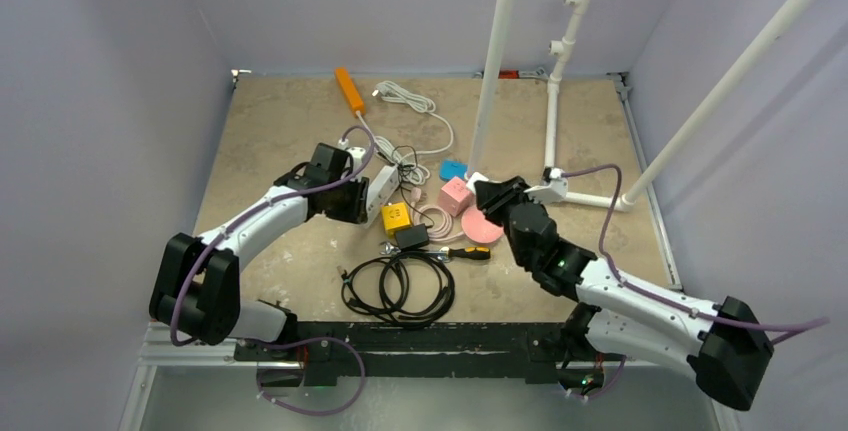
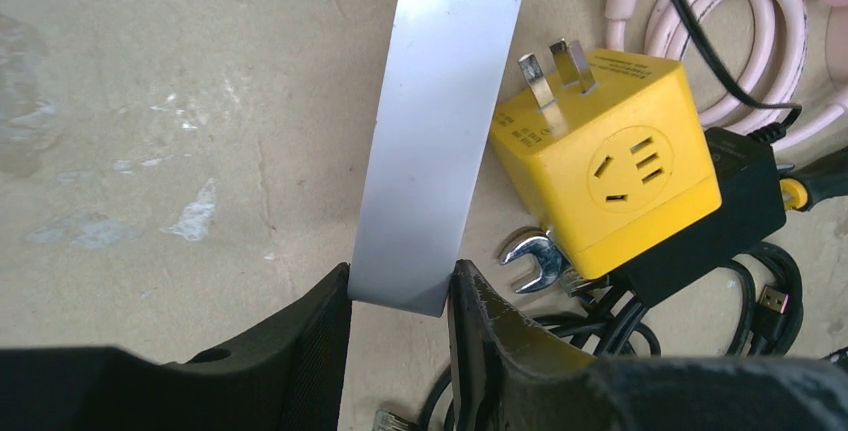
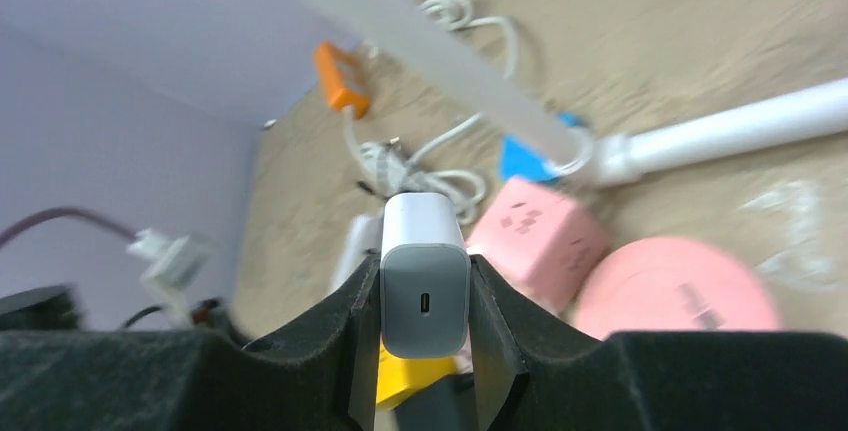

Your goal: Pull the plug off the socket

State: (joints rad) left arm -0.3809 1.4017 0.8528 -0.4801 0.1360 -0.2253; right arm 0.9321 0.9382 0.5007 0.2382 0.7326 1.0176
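Lab: walled test bench (image 1: pixel 280 121), pipe frame (image 1: pixel 497 51)

desk (image 2: pixel 150 101): matt, slightly rough
yellow cube (image 2: pixel 610 181): smooth plastic, metal prongs
wrench (image 2: pixel 530 256): shiny metal
white strip (image 2: pixel 440 121): smooth satin plastic
fingers (image 2: pixel 300 341): matt black plastic

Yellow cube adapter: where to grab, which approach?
Come from above and close on the yellow cube adapter across its two plain flat sides. Its socket face points up, the prongs jut from one side, and the black power brick sits against the opposite one, so those seem poor for pads.
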